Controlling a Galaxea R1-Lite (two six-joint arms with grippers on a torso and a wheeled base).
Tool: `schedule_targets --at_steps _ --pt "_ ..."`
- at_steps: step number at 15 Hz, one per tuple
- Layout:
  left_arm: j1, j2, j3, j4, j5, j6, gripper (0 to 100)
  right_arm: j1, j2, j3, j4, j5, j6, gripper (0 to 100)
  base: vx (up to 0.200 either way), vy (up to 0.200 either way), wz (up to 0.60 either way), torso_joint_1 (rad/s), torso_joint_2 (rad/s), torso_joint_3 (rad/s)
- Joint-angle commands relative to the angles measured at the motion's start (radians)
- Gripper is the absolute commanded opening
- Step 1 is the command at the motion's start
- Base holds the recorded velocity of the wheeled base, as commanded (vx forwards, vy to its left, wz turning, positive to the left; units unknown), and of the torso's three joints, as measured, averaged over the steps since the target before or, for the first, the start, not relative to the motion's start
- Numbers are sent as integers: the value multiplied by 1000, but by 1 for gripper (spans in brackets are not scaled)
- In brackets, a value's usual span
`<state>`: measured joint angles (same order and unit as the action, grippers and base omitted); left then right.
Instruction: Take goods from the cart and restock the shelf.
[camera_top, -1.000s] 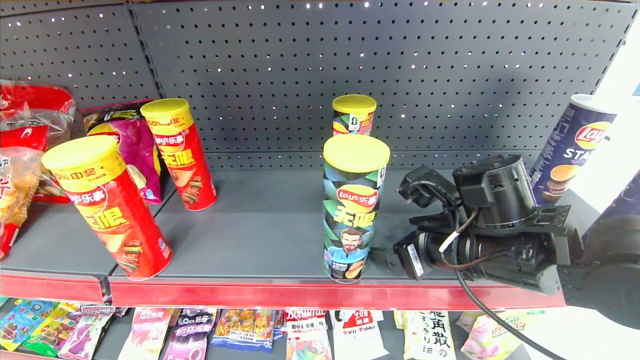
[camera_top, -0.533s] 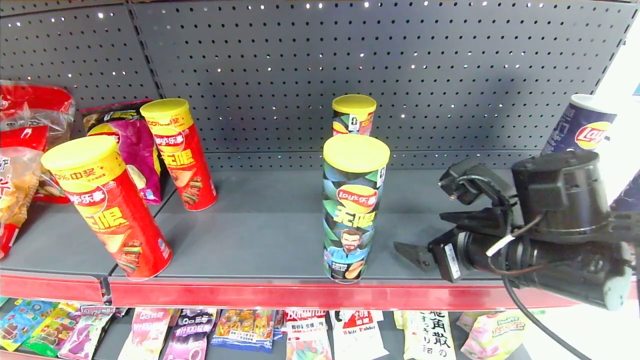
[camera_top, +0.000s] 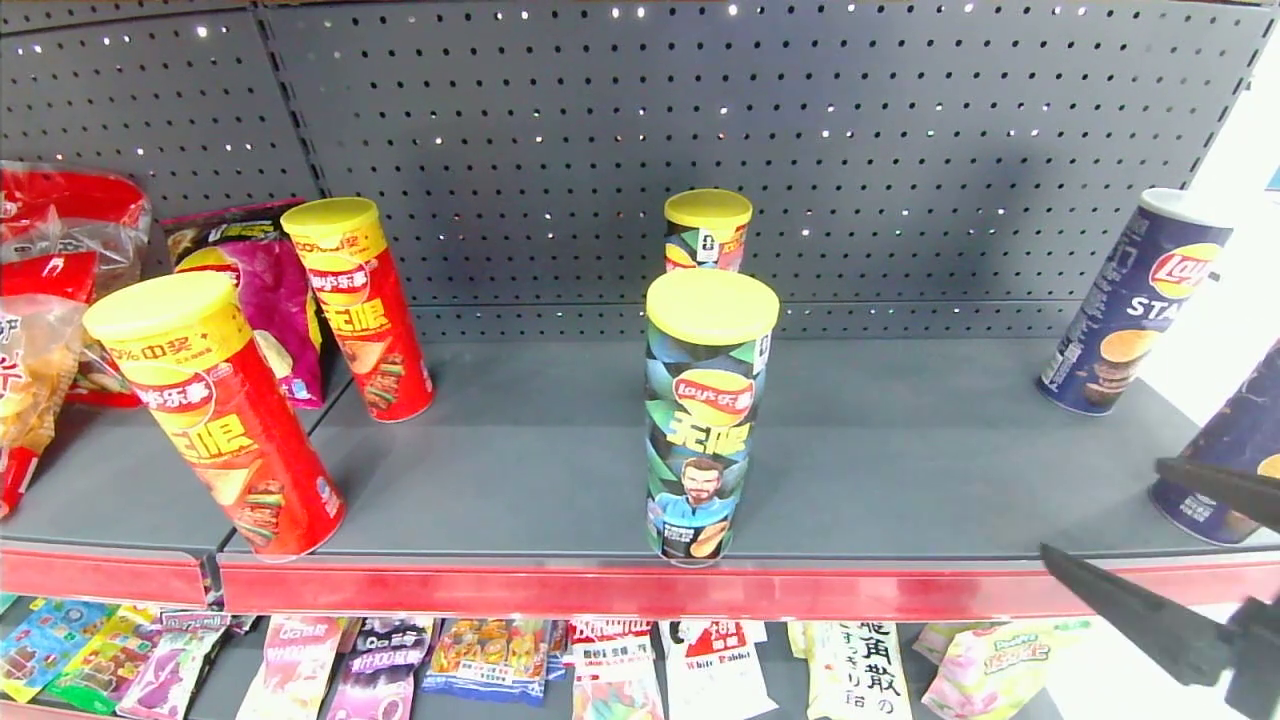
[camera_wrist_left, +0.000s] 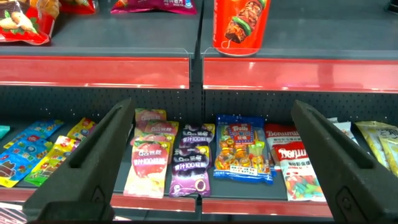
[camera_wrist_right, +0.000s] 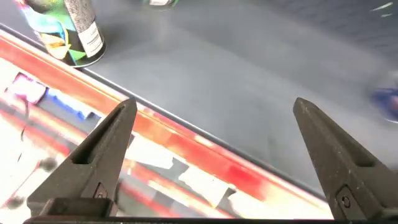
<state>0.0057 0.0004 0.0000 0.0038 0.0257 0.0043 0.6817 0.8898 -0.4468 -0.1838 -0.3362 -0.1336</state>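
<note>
right claw (camera_top: 1100, 507) withdrawn from shelf (camera_top: 900, 450) to lower right edge; blue can (camera_top: 1135, 300) behind it now uncovered.

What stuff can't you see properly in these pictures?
Head view: the back green can, bottom hidden by the front green can.
Head view: the near blue can, cut off by the edge.
Right wrist view: packets under the shelf, blurred.
Left wrist view: red can, top cut off.

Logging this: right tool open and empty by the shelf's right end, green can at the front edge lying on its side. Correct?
No: the head view shows the green can standing upright at the front edge of the shelf. The right tool is open and empty by its right end.
</note>
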Motion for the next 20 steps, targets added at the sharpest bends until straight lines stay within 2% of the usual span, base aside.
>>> schedule_targets --at_steps 1,2,3,6,7,8,9,12,13,14,15,16,17,18,19,20 --pt "0 0 0 1 0 0 100 -289 -396 82 239 -1 -4 100 0 0 0 0 0 0" --pt "0 0 0 1 0 0 100 -403 -476 82 369 22 26 100 0 0 0 0 0 0" --pt "0 0 0 1 0 0 100 -456 -557 82 466 31 42 100 0 0 0 0 0 0" --pt "0 0 0 -1 0 0 100 -473 -796 128 669 11 68 100 0 0 0 0 0 0" --pt "0 0 0 1 0 0 100 -473 -792 134 664 -9 92 100 0 0 0 0 0 0" --pt "0 0 0 -1 0 0 100 -473 -792 177 665 -80 175 100 0 0 0 0 0 0" --pt "0 0 0 -1 0 0 100 -473 -792 215 646 -81 187 100 0 0 0 0 0 0" --pt "0 0 0 1 0 0 100 -499 -739 212 587 -92 91 100 0 0 0 0 0 0" --pt "0 0 0 1 0 0 100 -616 -686 211 543 -141 91 100 0 0 0 0 0 0" --pt "0 0 0 1 0 0 100 -760 -670 215 540 -153 92 100 0 0 0 0 0 0" --pt "0 0 0 1 0 0 100 -858 -680 224 543 -145 91 100 0 0 0 0 0 0" --pt "0 0 0 1 0 0 100 -910 -770 260 534 -50 80 100 0 0 0 0 0 0" --pt "0 0 0 1 0 0 100 -895 -795 273 506 164 71 100 0 0 0 0 0 0" --pt "0 0 0 1 0 0 100 -896 -793 309 411 322 66 100 0 0 0 0 0 0" --pt "0 0 0 1 0 0 100 -896 -793 369 313 437 54 100 0 0 0 0 0 0" --pt "0 0 0 1 0 0 100 -881 -789 387 248 487 40 100 0 0 0 0 0 0"
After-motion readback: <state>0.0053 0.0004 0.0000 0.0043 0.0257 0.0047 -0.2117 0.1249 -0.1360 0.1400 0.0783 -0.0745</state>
